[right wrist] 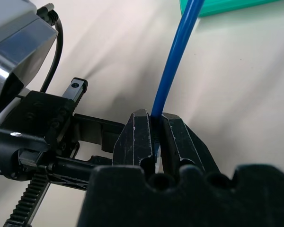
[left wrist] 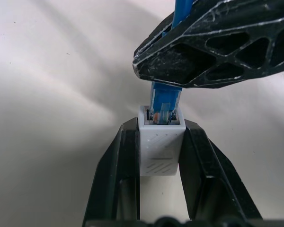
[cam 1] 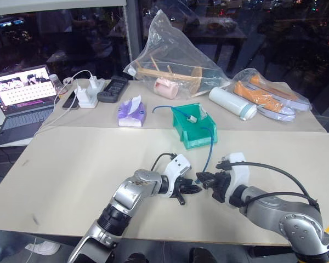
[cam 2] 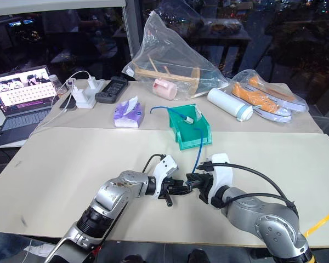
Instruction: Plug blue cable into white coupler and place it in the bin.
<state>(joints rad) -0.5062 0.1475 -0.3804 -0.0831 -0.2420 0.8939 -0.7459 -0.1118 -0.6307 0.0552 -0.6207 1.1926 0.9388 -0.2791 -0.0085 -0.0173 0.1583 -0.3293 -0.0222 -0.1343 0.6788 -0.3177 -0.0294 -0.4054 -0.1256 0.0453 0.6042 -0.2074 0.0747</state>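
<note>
Left wrist view shows my left gripper [left wrist: 161, 142] clamping the small white plastic coupler [left wrist: 161, 144] while my right gripper [right wrist: 154, 124] pinches the thin blue cable [right wrist: 173, 59], its plug seated in the coupler's socket above the beige table [cam 1: 71, 164].

Hidden / cut off / unclear, itemised:
- blue cable [right wrist: 173, 61]: near end covered betw. right gripper [right wrist: 154, 137] fingers in right wrist view; far end runs into bin [cam 1: 193, 131], plug there too small to make out.
- white coupler [left wrist: 161, 146]: too small to pick out in head views.
- laptop [cam 1: 19, 101]: cut by frame edge; screen content unreadable.
- plastic bag [cam 1: 172, 63]: contents partly veiled.
</note>
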